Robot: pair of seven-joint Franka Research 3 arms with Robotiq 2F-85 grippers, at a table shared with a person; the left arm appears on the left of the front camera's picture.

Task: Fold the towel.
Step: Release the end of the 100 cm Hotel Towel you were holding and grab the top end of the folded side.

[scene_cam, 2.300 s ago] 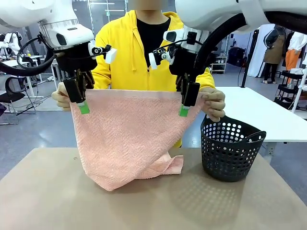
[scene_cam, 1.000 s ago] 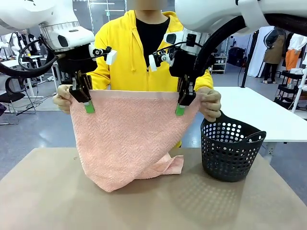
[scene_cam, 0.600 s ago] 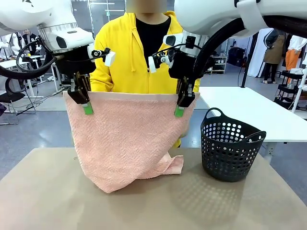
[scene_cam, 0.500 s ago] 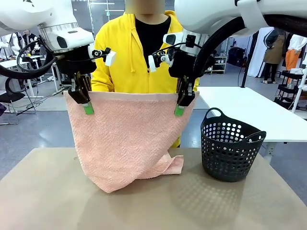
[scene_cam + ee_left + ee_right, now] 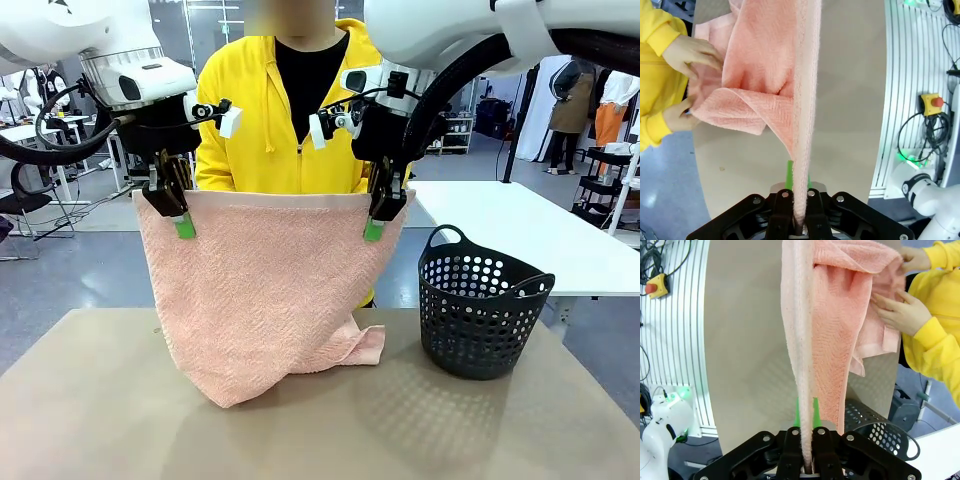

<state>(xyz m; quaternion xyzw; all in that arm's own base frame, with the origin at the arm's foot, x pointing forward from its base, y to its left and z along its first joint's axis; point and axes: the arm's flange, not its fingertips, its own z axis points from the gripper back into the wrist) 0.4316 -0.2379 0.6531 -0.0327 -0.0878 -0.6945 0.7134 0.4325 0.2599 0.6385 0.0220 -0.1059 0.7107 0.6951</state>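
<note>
Above the table, the left gripper and right gripper are each clamping tight on a top corner of the towel, so it's hanging as a sheet w/ its bottom end crumpling on the table. Person's hands are gripping that low end; no fold is showing yet, so approx. all folding is looking left to do.

Bright, even light from above fills the room, so the towel and basket throw only soft, pale shadows on the table, nothing glares, the front view looks sharp, and both wrist views bow the table's straight edges towards their borders.
</note>
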